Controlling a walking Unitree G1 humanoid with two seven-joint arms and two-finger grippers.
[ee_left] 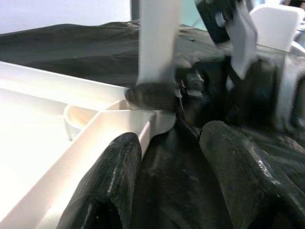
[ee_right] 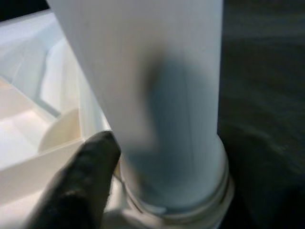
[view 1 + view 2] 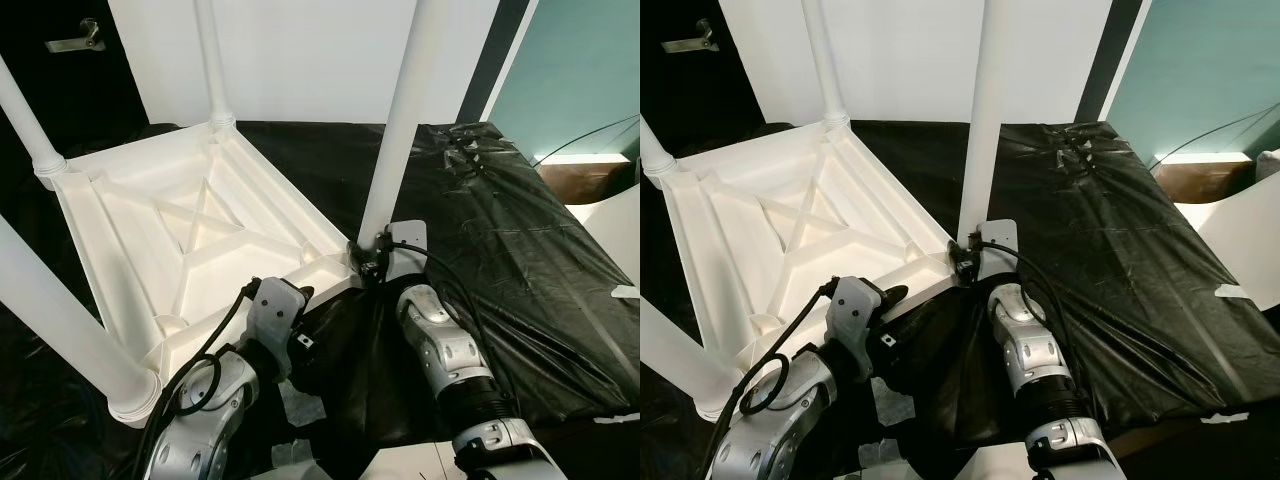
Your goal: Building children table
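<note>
**Upturned children's table, fourth leg at its corner socket**

The white children's table (image 3: 190, 240) lay upside down on a surface draped in black plastic sheet (image 3: 520, 270), legs pointing up. The left gripper (image 1: 167, 191) sat at the tabletop's near rim, jaws parted, one finger (image 1: 112, 186) against the rim and holding nothing. At the near right corner, the right gripper (image 3: 372, 258) met the base of the leg (image 3: 400, 120), which stood upright in its socket; I cannot tell whether its jaws clasped it.
</note>
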